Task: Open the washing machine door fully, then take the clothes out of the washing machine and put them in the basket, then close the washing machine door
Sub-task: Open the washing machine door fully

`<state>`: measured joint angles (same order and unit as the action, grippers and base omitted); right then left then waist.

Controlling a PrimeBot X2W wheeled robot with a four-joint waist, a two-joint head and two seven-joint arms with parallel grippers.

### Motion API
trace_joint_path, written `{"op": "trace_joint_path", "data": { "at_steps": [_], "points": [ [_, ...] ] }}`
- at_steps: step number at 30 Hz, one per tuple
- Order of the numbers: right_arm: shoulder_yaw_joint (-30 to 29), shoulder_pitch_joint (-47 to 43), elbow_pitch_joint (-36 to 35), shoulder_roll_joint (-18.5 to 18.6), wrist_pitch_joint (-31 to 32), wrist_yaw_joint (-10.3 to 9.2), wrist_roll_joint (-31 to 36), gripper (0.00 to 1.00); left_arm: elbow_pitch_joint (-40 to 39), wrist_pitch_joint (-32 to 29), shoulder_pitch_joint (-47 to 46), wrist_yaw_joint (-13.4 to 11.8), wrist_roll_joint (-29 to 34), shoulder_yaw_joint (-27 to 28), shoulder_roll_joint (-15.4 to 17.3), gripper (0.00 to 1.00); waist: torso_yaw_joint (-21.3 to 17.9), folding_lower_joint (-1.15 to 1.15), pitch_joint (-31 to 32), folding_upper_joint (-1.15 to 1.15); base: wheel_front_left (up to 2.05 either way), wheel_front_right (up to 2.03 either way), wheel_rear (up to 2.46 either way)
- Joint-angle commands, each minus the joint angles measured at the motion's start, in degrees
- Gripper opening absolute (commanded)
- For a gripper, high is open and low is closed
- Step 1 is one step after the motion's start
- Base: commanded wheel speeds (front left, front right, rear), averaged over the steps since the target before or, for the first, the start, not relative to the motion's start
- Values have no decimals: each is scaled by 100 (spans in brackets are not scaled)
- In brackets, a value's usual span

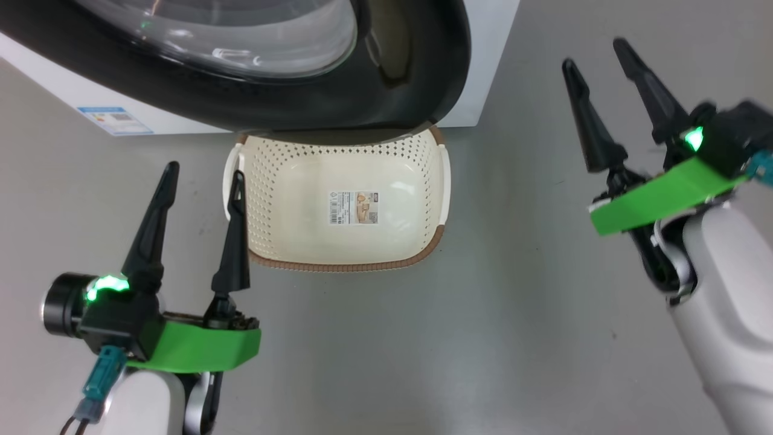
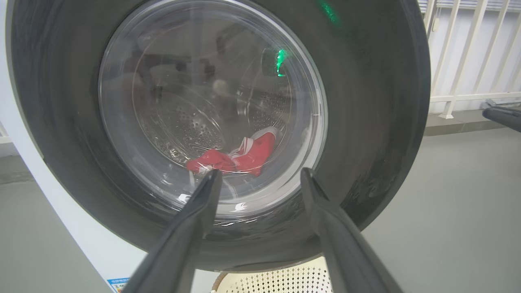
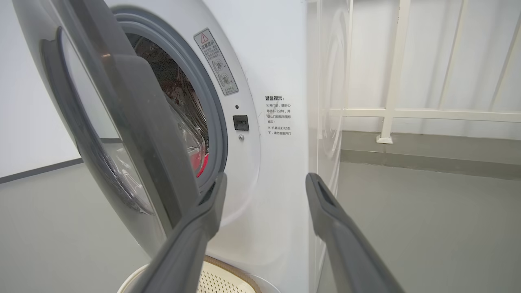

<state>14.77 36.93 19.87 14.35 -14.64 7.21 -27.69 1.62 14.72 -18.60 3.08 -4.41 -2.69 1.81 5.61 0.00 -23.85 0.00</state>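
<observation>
The washing machine door (image 1: 398, 90), with its black rim and clear glass bowl, stands ajar and overhangs the far edge of the basket (image 1: 284, 181). The cream basket sits empty on the floor, a paper label on its bottom. Through the glass, the red and white clothes (image 2: 240, 156) lie in the steel drum. In the right wrist view a gap shows between the door (image 3: 134, 122) and the washing machine (image 3: 276, 61), with a sliver of red clothes (image 3: 200, 162) behind the grey ring. My left gripper (image 1: 205, 171) is open beside the basket's left side. My right gripper (image 1: 593, 53) is open, right of the machine.
A small blue label (image 1: 115, 121) marks the machine's lower front. A white railing (image 3: 390, 110) runs along the wall to the right of the machine. Bare grey floor (image 1: 483, 332) lies in front of and right of the basket.
</observation>
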Motion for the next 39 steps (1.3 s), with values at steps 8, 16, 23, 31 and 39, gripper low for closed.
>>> {"op": "trace_joint_path", "data": {
  "at_steps": [8, 16, 23, 31, 39],
  "points": [
    [-1158, -963, -1075, -853, -35, 28, 1419, 100, -167, 28, 10, 39, 71, 223, 107, 100, -86, 0, 74, 0, 0, 0, 0],
    [-1365, -1556, -1490, -1080, -35, 28, 1610, 100, -207, 28, 92, 43, 43, 206, 107, 100, -94, 0, 76, 0, 0, 0, 0],
    [-1336, -1900, -1536, -1121, -36, 28, 1589, 100, -202, 28, 127, 41, 3, 208, 107, 100, -79, 0, 70, 0, 0, 0, 0],
    [-1284, -2001, -1491, -1137, -36, 28, 1578, 100, -204, 28, 140, 46, 3, 245, 107, 100, -116, 0, 59, 0, 0, 0, 0],
    [-1202, -1981, -1410, -1143, -36, 28, 1565, 100, -173, 28, 139, 62, 12, 221, 107, 100, -140, 0, 90, 0, 0, 0, 0]
  ]
}}
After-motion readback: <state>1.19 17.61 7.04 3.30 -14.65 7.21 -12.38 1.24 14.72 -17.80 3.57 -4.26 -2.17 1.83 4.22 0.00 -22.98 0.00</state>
